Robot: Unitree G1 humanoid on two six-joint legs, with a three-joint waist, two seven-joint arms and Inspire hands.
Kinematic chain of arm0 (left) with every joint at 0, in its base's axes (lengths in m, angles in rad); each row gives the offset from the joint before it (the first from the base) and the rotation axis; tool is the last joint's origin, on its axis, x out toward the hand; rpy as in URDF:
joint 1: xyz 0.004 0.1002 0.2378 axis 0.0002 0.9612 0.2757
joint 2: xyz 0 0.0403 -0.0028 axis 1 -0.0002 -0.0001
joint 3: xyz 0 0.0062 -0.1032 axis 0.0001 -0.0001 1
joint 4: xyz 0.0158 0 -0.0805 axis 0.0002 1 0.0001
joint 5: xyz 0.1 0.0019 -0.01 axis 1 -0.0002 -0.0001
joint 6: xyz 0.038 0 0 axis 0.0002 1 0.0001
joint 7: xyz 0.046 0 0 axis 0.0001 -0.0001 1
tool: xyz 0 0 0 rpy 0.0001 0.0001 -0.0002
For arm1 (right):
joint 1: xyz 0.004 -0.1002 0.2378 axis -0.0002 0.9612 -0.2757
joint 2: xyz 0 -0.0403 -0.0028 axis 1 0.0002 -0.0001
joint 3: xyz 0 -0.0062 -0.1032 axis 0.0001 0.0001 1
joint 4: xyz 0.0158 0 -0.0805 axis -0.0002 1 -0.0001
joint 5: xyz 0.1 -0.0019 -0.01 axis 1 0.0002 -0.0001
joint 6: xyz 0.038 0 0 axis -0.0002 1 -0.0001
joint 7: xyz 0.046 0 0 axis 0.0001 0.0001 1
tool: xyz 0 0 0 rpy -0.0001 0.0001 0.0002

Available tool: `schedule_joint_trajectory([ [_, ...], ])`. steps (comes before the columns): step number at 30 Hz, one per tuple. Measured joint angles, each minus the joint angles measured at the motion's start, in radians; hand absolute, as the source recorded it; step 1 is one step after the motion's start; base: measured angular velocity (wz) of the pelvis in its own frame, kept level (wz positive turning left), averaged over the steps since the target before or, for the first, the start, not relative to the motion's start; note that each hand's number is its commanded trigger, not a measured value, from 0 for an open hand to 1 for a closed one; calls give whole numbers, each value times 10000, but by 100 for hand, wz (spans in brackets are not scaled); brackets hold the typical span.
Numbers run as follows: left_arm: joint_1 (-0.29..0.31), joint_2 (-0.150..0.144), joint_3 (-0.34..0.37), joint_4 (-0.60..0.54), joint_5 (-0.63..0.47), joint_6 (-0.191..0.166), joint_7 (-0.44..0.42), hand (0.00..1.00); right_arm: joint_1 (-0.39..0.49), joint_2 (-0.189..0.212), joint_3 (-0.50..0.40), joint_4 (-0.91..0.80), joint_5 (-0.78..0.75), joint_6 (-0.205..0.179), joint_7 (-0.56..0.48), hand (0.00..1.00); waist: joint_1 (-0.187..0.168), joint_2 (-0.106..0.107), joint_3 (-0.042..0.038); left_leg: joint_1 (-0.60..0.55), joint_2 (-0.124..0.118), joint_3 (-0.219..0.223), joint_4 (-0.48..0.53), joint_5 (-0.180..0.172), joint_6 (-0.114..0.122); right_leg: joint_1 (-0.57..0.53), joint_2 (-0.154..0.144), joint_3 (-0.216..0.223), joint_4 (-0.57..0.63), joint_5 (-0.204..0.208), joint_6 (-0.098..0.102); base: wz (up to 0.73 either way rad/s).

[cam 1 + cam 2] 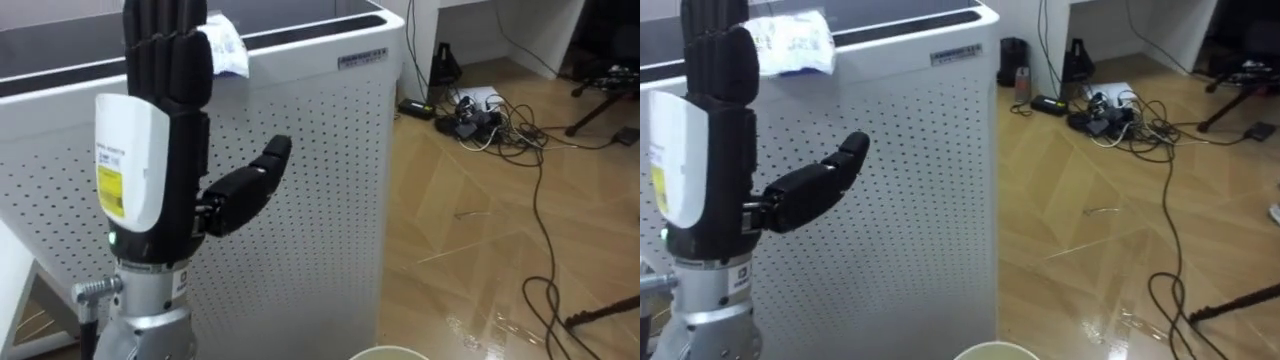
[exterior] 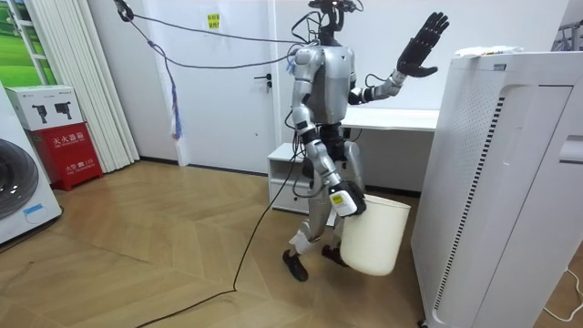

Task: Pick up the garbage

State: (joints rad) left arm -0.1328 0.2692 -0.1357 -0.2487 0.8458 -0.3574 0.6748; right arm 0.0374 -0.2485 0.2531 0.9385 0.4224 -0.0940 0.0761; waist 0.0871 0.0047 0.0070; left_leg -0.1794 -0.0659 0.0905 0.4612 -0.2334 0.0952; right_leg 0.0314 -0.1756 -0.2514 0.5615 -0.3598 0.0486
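Left hand raised beside garbage on the cabinet top.
I see the white perforated cabinet [image 1: 300, 200] near left. The cream bin [image 2: 373, 237] hangs at the right hand [image 2: 347, 202]; grip there I cannot tell. Left hand [image 1: 185, 150] is fully open, holding nothing, just beside the crumpled wrapper [image 1: 226, 48] on the cabinet's top edge.

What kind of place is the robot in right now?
Probably a home-like test room: a washing machine, a white desk and a tangle of cables on the wood floor.
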Motion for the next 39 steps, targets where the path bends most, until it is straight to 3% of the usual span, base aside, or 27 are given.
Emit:
schedule_joint_trajectory([
  [2, -157, 95, 5, -174, 12, -68, 102, 0, -80, 24, 0, 2, -11, -4, 8, 100, -5, 63, 52, 27, 13, -262, 11, -52, 50, -248, 45, 73, 334, 86, 218, 22],
  [4, -196, 264, 57, -523, -8, -31, 201, 0, -119, 18, 3, -9, -10, -4, 38, 100, -12, 178, 120, 60, 49, -613, -156, -23, 26, -781, 222, 308, -659, 64, 213, 32],
  [5, -196, 311, 60, -591, -12, -40, 224, 0, -103, 23, 6, -10, -11, -3, 44, 100, -33, 176, 123, 76, 25, -677, -165, -24, 25, -899, 211, 318, -1088, 239, 182, 51],
  [6, -178, 344, 31, -615, -53, -82, 294, 0, -44, 31, 5, -5, -13, -1, 23, 100, -111, 226, 142, 186, -23, -911, -223, -24, 14, -998, 232, 282, -1480, 924, 202, 48],
  [10, -182, 389, 144, -1017, -5, -319, 553, 0, -70, 80, 10, -1, -69, -2, -2, 100, -4, 167, 100, 376, -11, -1297, -718, 100, -166, -534, 473, 5, -2155, 1131, 82, 29],
  [17, -178, 383, 175, -2141, -1, -109, 73, 0, -124, 59, 0, 35, -486, -1, 368, 100, 77, 86, 78, 1034, 18, -1393, -1289, 131, -222, 364, 668, -67, -3262, 1288, 70, 5],
  [22, -178, 416, 172, -2234, 418, 351, -469, 0, -178, 54, -9, -17, -792, 4, 684, 100, 85, -27, -21, 1327, 17, -1386, -1626, 152, -256, 621, 699, -3, -3612, 1315, 67, -1],
  [24, -169, 616, 174, -2230, 448, 523, -664, 0, -189, 46, -15, -120, -1068, 1, 803, 100, 64, -36, -22, 1447, 18, -1384, -1649, 153, -257, 772, 710, 6, -3735, 1323, 64, -2],
  [30, 611, 826, 125, -1959, 440, 556, -1038, 0, -159, 57, -3, -122, -1215, 0, 881, 100, -1, 18, -36, 1711, 33, -1332, -1949, 196, -327, 967, 738, 21, -3919, 1337, 43, -2],
  [33, 1044, 1136, 125, -1883, 440, 699, -1202, 0, -168, 24, -4, -118, -1212, 0, 886, 100, -65, 70, -14, 1700, 35, -1330, -1949, 197, -329, 959, 745, 25, -3925, 1337, 42, 0],
  [36, 1277, 1205, 123, -1718, 441, 748, -1236, 0, -177, -33, -6, -121, -1219, 0, 885, 100, -121, 178, 25, 1665, 24, -1340, -1948, 197, -329, 928, 742, 19, -3926, 1345, 45, 0],
  [39, 1436, 1219, 122, -1500, 441, 886, -1402, 0, -173, -104, -5, -120, -1217, 0, 890, 100, -155, 316, 13, 1594, 25, -1338, -1949, 197, -329, 860, 744, 18, -3924, 1369, 50, 0],
])
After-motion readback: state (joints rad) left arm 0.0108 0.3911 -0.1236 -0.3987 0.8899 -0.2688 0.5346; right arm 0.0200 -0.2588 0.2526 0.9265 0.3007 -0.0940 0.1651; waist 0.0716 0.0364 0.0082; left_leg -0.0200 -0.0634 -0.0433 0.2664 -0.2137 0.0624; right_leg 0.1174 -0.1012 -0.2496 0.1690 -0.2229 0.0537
